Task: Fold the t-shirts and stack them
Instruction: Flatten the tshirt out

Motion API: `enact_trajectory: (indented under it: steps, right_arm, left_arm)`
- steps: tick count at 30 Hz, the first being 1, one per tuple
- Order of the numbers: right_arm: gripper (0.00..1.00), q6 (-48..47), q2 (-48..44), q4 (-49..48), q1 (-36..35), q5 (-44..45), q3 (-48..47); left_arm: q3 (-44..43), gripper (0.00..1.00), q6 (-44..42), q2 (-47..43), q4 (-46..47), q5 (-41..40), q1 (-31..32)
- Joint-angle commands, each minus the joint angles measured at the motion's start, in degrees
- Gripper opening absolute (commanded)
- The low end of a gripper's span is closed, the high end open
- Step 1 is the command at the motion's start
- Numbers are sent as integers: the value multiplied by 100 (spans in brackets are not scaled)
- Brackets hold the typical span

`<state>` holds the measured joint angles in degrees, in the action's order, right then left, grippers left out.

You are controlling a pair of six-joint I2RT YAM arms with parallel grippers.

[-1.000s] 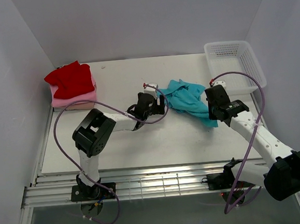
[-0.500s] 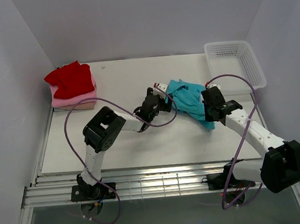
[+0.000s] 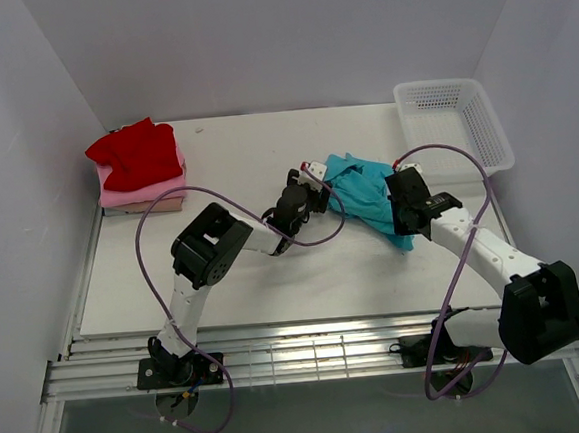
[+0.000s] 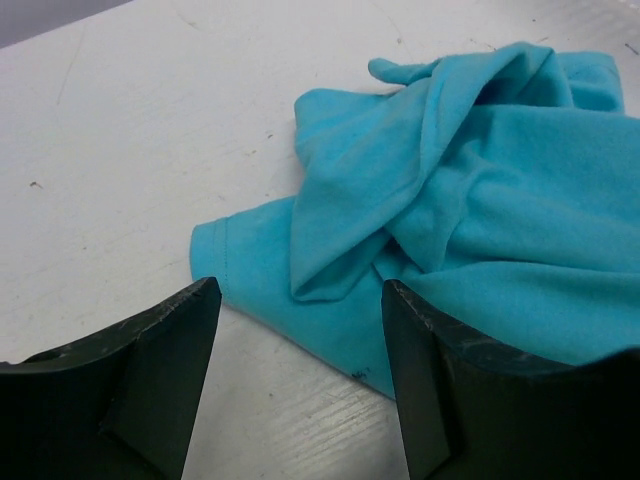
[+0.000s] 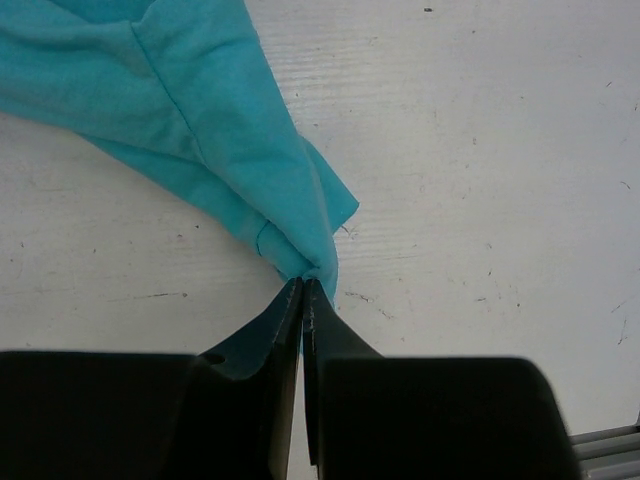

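A crumpled teal t-shirt (image 3: 368,192) lies on the white table between my two grippers. My left gripper (image 3: 313,197) is open at its left edge, jaws wide apart over a sleeve hem (image 4: 235,265) and the bare table. My right gripper (image 3: 402,220) is shut on a bunched corner of the teal shirt (image 5: 300,262), low over the table. The teal cloth fans out ahead of it (image 5: 180,110). A red shirt (image 3: 136,153) lies on a pink one (image 3: 152,192) with a beige one (image 3: 148,206) below, stacked at the far left.
A white mesh basket (image 3: 453,123) stands at the back right corner. The table's front edge (image 3: 278,323) meets metal rails near the arm bases. Purple cables loop beside both arms.
My left gripper has moved right, up to the teal shirt's left edge. My right gripper has shifted slightly left and down, and the shirt has bunched up a little.
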<state>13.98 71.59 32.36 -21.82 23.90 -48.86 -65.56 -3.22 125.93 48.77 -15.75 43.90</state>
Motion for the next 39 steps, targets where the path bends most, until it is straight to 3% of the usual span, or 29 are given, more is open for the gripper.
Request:
enact_trajectory:
  steps: [1, 18, 23, 27, 34, 36, 39]
  right_arm:
    - [8, -35, 83, -230, -6, 53, 70]
    - [8, -79, 232, -318, -6, 80, 149]
    - [8, -79, 250, -344, -6, 97, 175]
    - [8, -79, 276, -371, -6, 88, 202]
    - [8, -79, 364, -406, -6, 106, 254]
    - [8, -79, 390, -423, -6, 71, 246]
    - [8, -79, 399, -432, -15, 53, 254]
  left_arm:
    - [-36, 76, -82, -174, 396, -157, 5]
    - [-554, 58, -187, 230, 308, -113, 5]
    - [-502, 42, -126, 204, 326, -87, -4]
    - [-458, 19, 6, 169, 404, 36, -39]
    - [-528, 14, 111, 55, 414, 221, -75]
    - [-484, 6, 120, -15, 422, 230, -74]
    - [-414, 1, 112, -95, 458, 309, -75]
